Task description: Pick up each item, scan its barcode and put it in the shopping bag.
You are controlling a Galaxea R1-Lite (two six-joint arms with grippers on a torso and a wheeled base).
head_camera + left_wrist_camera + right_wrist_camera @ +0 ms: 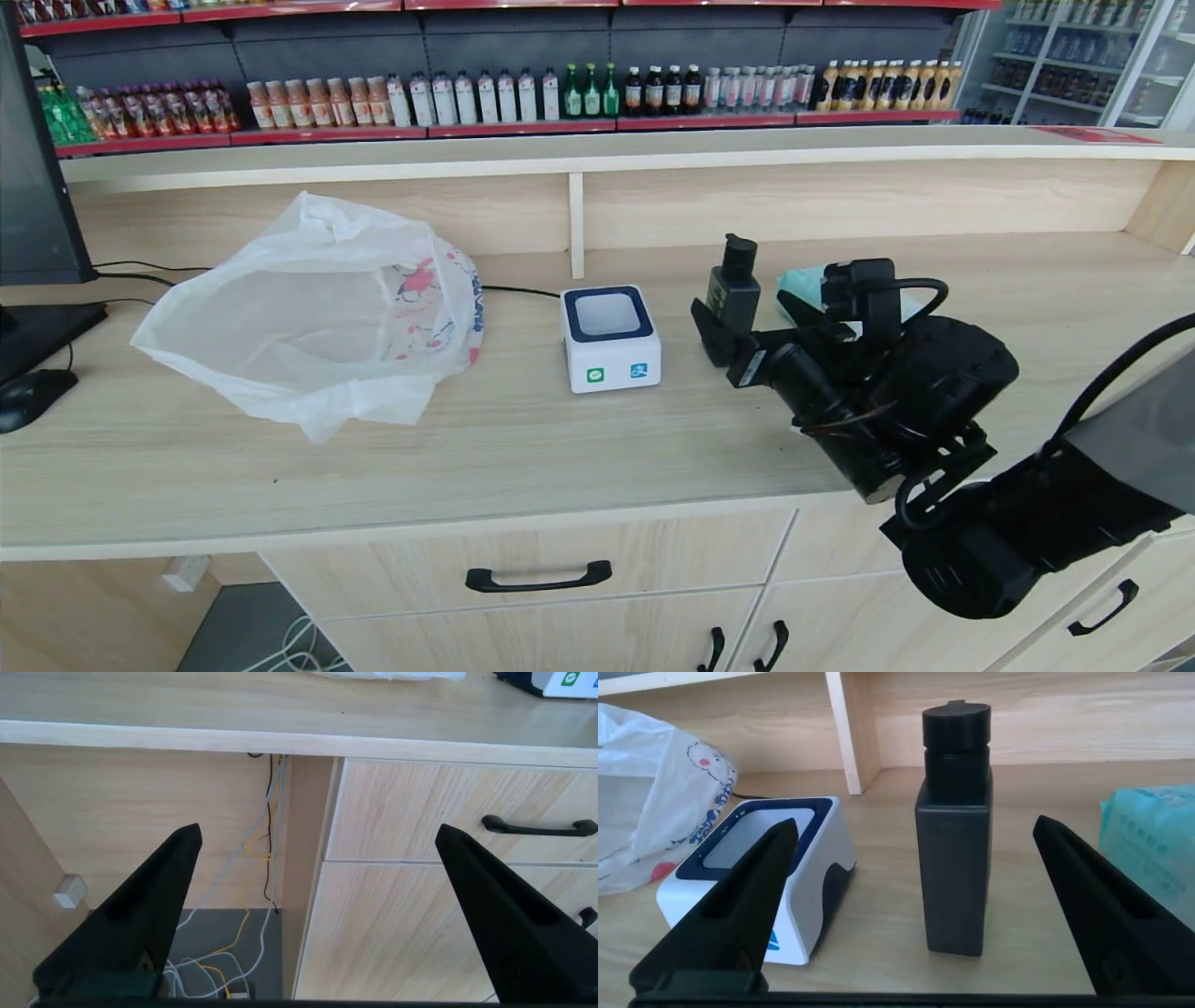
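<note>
Black plastic decides the next move: a dark square-sided bottle (954,831) with a round cap stands upright on the counter (560,448), just right of the barcode scanner (610,338), its long axis vertical. Our right pincer (752,322) is released, jaws spread wide, and faces the bottle head-on. In the right wrist view the bottle sits centred between the two fingers and a little ahead of their tips, apart from both as far as we can tell. We judge this arm the nearer one by far. A short straight advance, then a squeeze across the flat sides below the cap, should take the bottle.

Our left pincer (318,835) is likewise released and holds nothing, low and left of the scanner, below the counter's front edge. A teal packet (801,278) lies right of the scanner, just past the bottle. To the scanner's left the shopping bag (317,313) lies slumped, mouth open toward us.
</note>
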